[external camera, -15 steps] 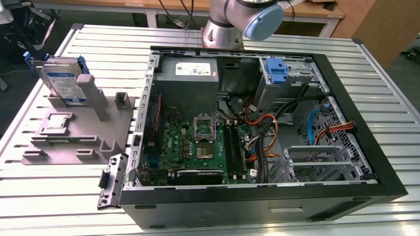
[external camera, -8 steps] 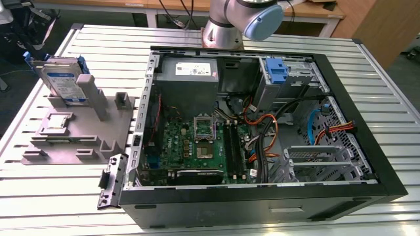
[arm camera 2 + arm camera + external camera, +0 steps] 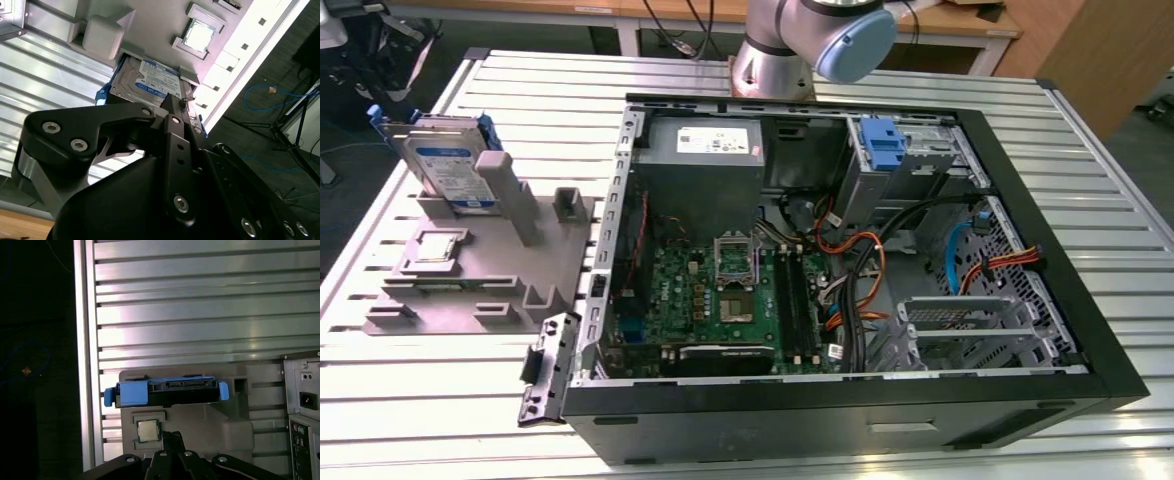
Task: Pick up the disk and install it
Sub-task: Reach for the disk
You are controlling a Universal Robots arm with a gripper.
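- The disk point(image 3: 447, 165), a silver-grey labelled hard drive in a blue plastic frame, stands on edge in a grey plastic holder point(image 3: 480, 275), at the exterior view's left of the open black computer case point(image 3: 854, 415).
- In both wrist views the black metal claw point(image 3: 172, 102) point(image 3: 172, 436) hangs close to the disk point(image 3: 150, 80) point(image 3: 165, 392), pinched narrow and holding nothing.

Silver-grey arm point(image 3: 767, 60) wearing a pale blue round cap point(image 3: 857, 45) at its joint, matte black gripper point(image 3: 172, 437) showing angular hinged links point(image 3: 75, 135), small silver screws point(image 3: 181, 202) glinting along them

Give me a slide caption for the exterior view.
Open computer case on a slatted table; beside it, the disk stands on edge in a grey fixture.
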